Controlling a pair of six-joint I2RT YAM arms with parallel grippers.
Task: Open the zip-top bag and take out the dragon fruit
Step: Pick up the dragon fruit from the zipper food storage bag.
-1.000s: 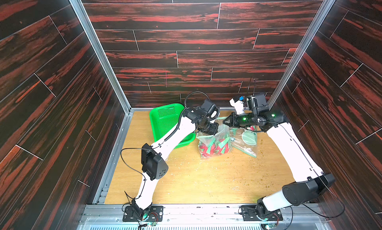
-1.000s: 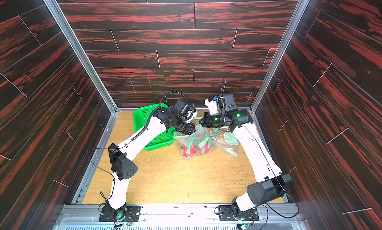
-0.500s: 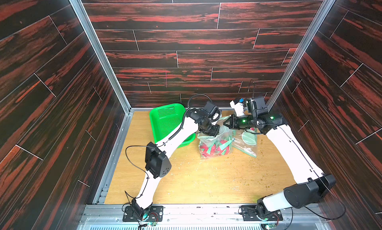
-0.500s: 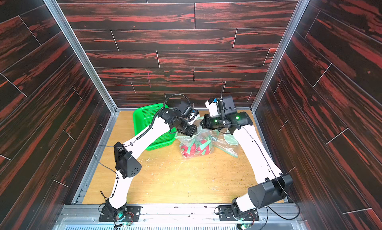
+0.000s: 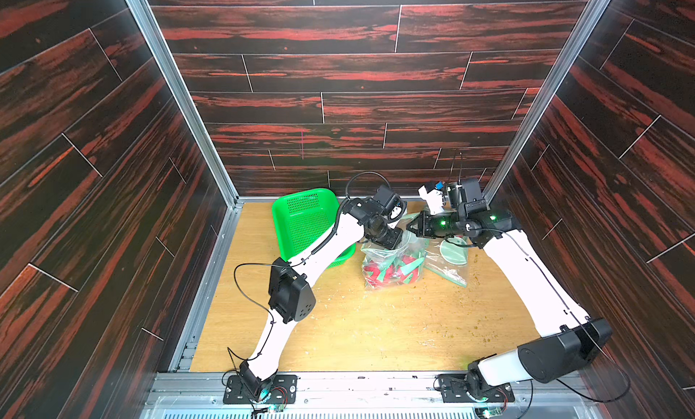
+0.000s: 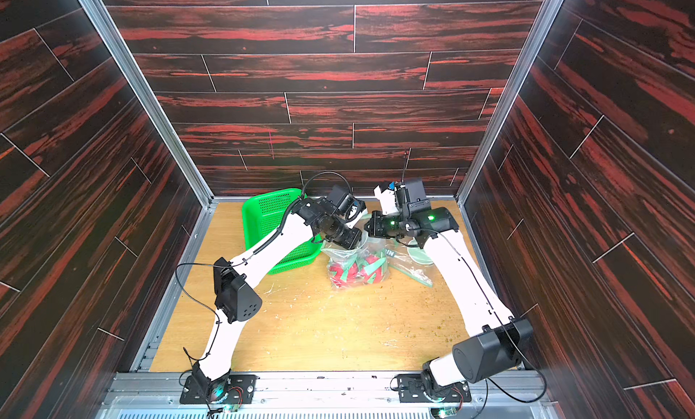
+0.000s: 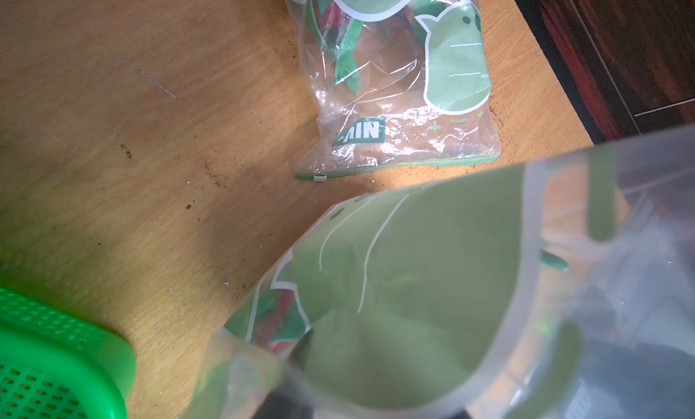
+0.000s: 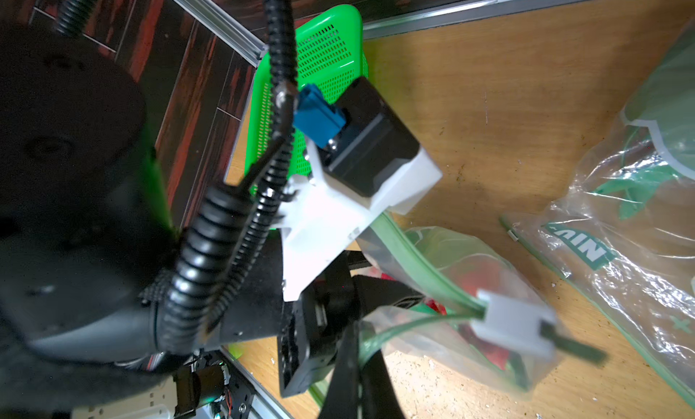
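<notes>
The clear zip-top bag [image 5: 393, 264] [image 6: 355, 266] stands on the table with red-and-green dragon fruit [image 5: 387, 274] [image 6: 351, 274] [image 8: 485, 278] inside. My right gripper [image 8: 357, 345] [image 5: 411, 227] is shut on the bag's green zip edge, a short way from the white slider [image 8: 511, 323]. My left gripper [image 5: 389, 240] [image 6: 348, 240] [image 8: 331, 315] is at the bag's mouth, opposite the right one. In the left wrist view the green-printed bag film [image 7: 413, 285] covers its jaws, so their state is hidden.
A green perforated basket [image 5: 304, 221] [image 6: 270, 225] [image 8: 331, 52] sits at the back left, under my left forearm. A second printed zip bag [image 5: 449, 261] [image 7: 395, 78] [image 8: 620, 247] lies flat just right of the first. Dark walls stand close behind.
My left gripper has dipped slightly toward the bag's mouth and its elbow has shifted right. The right gripper has kept its hold and barely moved.
</notes>
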